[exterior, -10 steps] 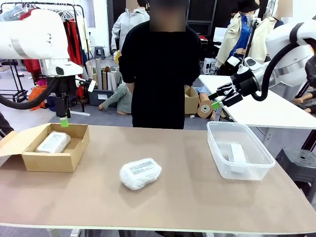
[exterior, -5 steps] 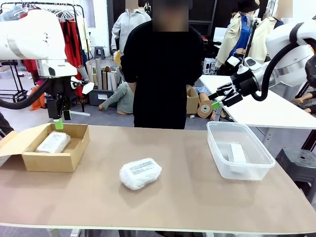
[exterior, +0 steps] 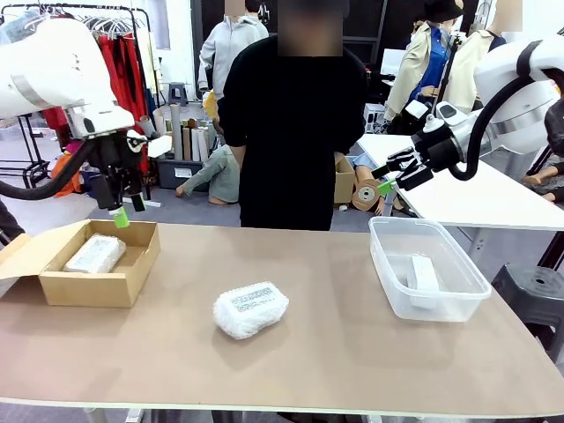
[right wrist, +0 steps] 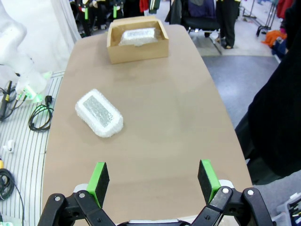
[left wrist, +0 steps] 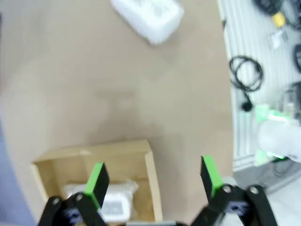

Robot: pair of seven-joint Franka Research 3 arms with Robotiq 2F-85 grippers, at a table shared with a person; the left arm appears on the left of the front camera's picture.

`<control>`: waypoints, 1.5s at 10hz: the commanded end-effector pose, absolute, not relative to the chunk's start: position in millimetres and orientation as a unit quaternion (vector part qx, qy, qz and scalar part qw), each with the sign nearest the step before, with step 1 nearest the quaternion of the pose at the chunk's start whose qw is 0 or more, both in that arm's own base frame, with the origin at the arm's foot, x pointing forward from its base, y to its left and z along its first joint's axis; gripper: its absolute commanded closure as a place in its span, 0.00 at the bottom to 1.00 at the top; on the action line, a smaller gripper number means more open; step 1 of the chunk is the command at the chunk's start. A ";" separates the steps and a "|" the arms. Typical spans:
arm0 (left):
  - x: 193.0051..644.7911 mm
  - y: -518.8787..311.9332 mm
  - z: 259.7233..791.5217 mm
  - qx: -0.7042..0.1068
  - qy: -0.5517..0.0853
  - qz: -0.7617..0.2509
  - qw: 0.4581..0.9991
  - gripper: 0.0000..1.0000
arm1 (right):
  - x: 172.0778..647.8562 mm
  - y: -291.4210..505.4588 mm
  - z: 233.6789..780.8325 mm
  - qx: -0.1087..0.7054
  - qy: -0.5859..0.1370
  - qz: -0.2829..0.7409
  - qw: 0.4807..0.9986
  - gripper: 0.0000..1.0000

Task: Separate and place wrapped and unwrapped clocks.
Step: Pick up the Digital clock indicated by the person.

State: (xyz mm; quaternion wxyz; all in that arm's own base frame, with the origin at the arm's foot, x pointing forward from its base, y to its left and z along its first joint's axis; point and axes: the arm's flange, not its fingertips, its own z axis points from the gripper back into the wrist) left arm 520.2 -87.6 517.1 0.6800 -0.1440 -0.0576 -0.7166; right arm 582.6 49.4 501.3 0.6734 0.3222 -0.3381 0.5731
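Cardboard box [exterior: 88, 289] with wrapped clock [exterior: 94, 253]

Our left wrist view smeared, loose wrapped bundle [left wrist: 148, 15] cut by its top edge, cardboard box [left wrist: 117, 147] cut by the bottom edge, boxed bundle [left wrist: 121, 197] partly behind the left gripper's [left wrist: 153, 181] green pad [left wrist: 98, 182], label print [exterior: 252, 303] too small for us to read

**Table carrying three things**

You are looking at a tan table [exterior: 352, 361]. An open cardboard box [exterior: 88, 289] is sitting at its left, a white bubble-wrap bundle [exterior: 250, 309] is lying label-up near the middle, and a clear plastic tub [exterior: 441, 310] is standing at the right.
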 end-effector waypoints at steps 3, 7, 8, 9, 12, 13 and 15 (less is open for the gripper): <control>502.2 -62.5 518.5 -0.186 -0.202 -0.723 0.634 0.00 | 582.6 49.6 502.8 0.318 -0.338 0.577 0.672 0.00; 503.9 -35.8 529.8 -0.229 -0.298 -0.701 0.606 0.00 | 582.6 49.6 502.8 0.318 -0.338 0.577 0.672 0.00; 506.2 -29.3 532.8 -0.231 -0.310 -0.697 0.603 0.00 | 582.6 49.6 502.8 0.318 -0.338 0.577 0.672 0.00; 510.6 -19.0 537.4 -0.251 -0.318 -0.690 0.600 0.00 | 582.6 49.6 502.8 0.318 -0.338 0.577 0.672 0.00; 515.0 -6.5 545.2 -0.277 -0.339 -0.680 0.589 0.00 | 582.6 49.6 502.8 0.318 -0.338 0.577 0.672 0.00; 515.6 -6.6 545.0 -0.276 -0.343 -0.679 0.588 0.00 | 582.6 49.6 502.8 0.318 -0.338 0.577 0.672 0.00; 518.0 -3.6 544.8 -0.279 -0.348 -0.673 0.590 0.00 | 582.6 49.6 502.8 0.318 -0.338 0.577 0.672 0.00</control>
